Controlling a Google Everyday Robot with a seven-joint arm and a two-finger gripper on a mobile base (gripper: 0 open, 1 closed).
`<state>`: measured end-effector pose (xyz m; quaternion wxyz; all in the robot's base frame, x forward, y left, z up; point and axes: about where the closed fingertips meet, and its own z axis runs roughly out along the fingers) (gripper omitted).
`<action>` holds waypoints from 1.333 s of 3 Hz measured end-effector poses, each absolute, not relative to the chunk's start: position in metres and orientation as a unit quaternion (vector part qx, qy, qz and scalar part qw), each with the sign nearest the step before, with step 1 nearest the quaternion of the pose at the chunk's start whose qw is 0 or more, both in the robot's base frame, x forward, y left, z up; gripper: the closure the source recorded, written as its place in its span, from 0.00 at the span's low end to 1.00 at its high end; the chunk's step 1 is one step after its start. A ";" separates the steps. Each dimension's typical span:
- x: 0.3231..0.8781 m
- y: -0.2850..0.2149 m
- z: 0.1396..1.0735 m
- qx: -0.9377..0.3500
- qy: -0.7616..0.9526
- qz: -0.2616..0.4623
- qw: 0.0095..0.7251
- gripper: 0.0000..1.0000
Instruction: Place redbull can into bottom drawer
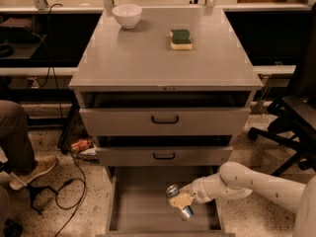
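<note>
Camera view: the gripper (181, 201) is positioned over the right part of the pulled-out bottom drawer (140, 204). Its fingers are clamped around the tilted can (186, 213). A sponge (181, 39) and a bowl (127, 15) rest on the cabinet top (148, 58).

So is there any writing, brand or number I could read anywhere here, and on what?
No text here can be read.
redbull can, held by the gripper over the bottom drawer: print too blurred to read.
wrapper on the floor: too blurred to read.
</note>
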<state>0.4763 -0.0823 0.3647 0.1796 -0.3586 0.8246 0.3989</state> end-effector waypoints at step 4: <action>0.546 -0.068 0.277 -0.323 0.869 0.308 0.212 1.00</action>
